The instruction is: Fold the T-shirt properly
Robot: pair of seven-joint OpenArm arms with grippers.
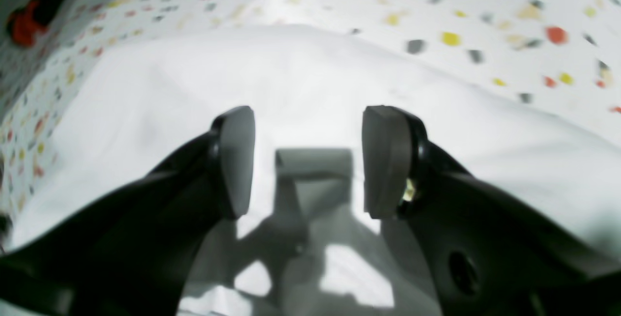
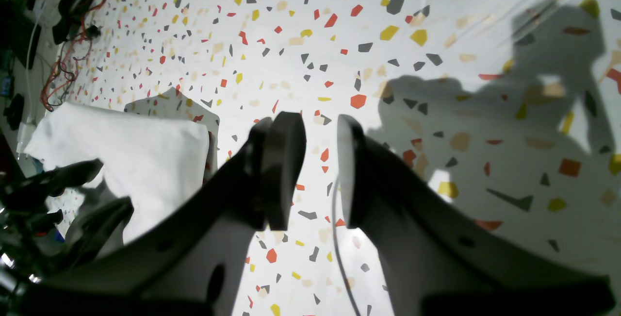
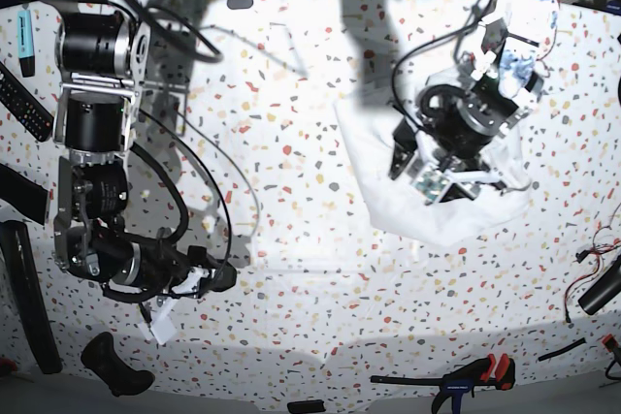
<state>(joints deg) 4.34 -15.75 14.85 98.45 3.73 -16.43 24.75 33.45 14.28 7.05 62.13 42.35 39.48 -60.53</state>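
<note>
The white T-shirt [image 3: 383, 203] lies bunched on the right half of the speckled table [image 3: 291, 75], under the left arm. In the left wrist view the cloth [image 1: 291, 73] fills the middle. My left gripper [image 1: 308, 160] hangs just above it, open, with nothing between its grey pads [image 1: 237, 160]. In the base view that gripper [image 3: 412, 174] sits over the shirt's middle. My right gripper [image 2: 315, 170] hovers over bare table, well away from the shirt [image 2: 136, 156]. Its pads [image 2: 286, 170] stand a narrow gap apart and hold nothing. The base view shows it low on the left [image 3: 218, 278].
A black and red clamp [image 3: 475, 375] lies near the front edge. A remote [image 3: 21, 104] and black tools [image 3: 112, 366] sit along the left side. Red and black cables [image 3: 602, 278] trail at the right edge, with more cables [image 2: 63, 63] beyond the shirt.
</note>
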